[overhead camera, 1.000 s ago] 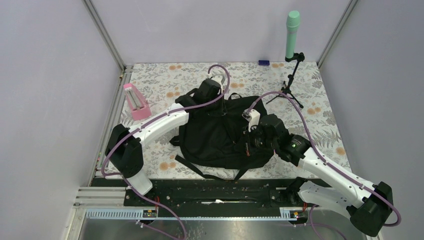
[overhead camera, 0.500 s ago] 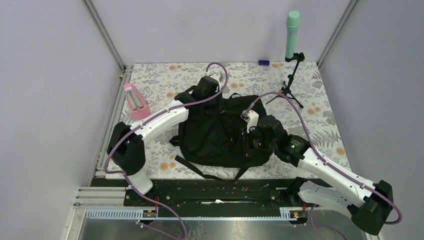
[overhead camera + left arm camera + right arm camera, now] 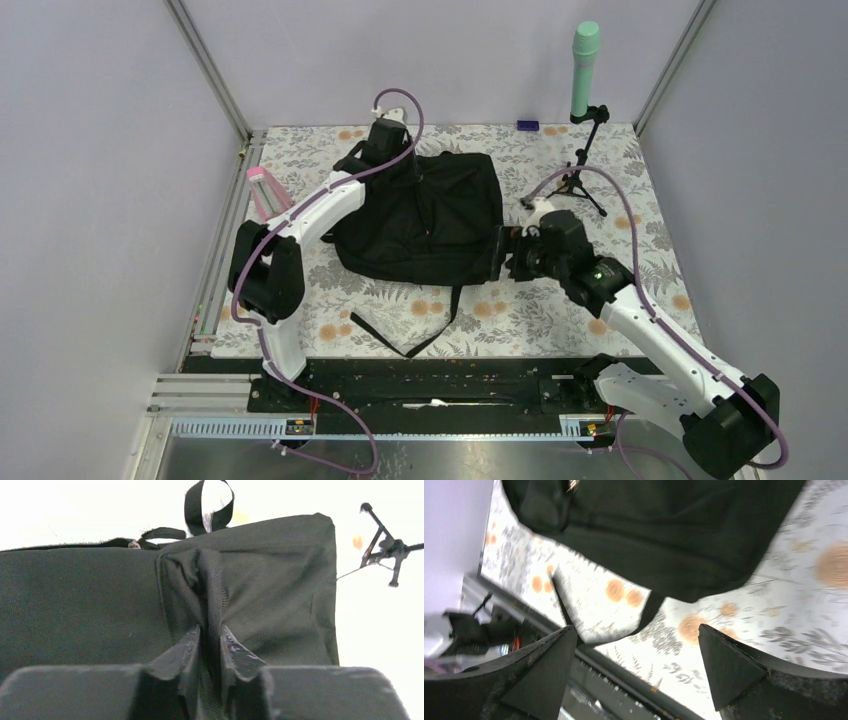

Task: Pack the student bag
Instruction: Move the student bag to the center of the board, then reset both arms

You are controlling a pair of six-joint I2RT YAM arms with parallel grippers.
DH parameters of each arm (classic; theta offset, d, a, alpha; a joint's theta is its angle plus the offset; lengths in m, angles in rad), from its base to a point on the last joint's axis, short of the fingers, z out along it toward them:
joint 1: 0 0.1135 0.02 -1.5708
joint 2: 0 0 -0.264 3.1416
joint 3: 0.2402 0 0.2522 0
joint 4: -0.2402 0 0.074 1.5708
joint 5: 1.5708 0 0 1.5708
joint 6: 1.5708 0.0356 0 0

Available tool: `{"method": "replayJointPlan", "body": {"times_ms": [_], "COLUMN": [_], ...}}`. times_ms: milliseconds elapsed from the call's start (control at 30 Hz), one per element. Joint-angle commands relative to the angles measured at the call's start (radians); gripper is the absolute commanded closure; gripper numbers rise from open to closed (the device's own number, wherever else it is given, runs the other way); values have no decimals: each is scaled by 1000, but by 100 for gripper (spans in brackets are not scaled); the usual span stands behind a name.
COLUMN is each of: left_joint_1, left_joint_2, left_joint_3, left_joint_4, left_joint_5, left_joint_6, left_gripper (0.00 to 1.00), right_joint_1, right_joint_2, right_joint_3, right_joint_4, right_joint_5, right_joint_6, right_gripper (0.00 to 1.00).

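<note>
So L gripper [image 3: 210, 636] is starting to open around a fabric fold of the student bag [image 3: 432, 215], w/ the rest of the bag spread ahead of its fingers. R gripper [image 3: 639, 645] gapes wide w/ 0 held. Bag's edge lies just beyond its tips on the floral table [image 3: 600, 170].

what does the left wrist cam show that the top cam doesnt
Only the left wrist view: a close look at the left gripper slightly open around a fold of the student bag.
Only the top view: the right gripper beside the bag's right edge, a pink object on the left, and a green cylinder atop the tripod.
Both: the black bag and the tripod's legs.
</note>
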State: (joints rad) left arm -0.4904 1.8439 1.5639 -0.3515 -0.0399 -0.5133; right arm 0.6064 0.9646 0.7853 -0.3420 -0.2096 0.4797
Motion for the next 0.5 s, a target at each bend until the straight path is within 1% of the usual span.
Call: {"method": "replayJointPlan", "body": {"times_ms": [0, 33, 67, 133, 200, 267, 400, 467], "left_joint_1": [34, 36, 36, 37, 36, 36, 39, 42], "left_joint_2": [-20, -30, -49, -90, -156, -244, -459, -570], "left_joint_3": [71, 62, 55, 35, -13, -77, -229, -291], "left_joint_4": [197, 202, 204, 194, 194, 200, 190, 132], "left_joint_5": [-42, -40, -40, -43, -50, -71, -113, -141], "left_joint_6": [43, 52, 59, 65, 65, 67, 101, 132], "left_gripper": [54, 38, 29, 21, 7, 4, 1, 1], "right_joint_1": [-161, -202, -245, -319, -379, -419, -516, -543], "right_joint_2": [-4, -5, -8, -16, -26, -48, -104, -146], "right_joint_3": [12, 12, 13, 21, 42, 65, 101, 112], "right_joint_4": [30, 23, 17, -10, -48, -84, -112, -112], "right_joint_5": [-39, -44, -51, -48, -27, 13, 50, 80], "right_joint_6": [-20, -27, -30, -37, -56, -73, -86, -98], "right_gripper": [1, 1, 1, 0, 0, 0, 0, 0]}}
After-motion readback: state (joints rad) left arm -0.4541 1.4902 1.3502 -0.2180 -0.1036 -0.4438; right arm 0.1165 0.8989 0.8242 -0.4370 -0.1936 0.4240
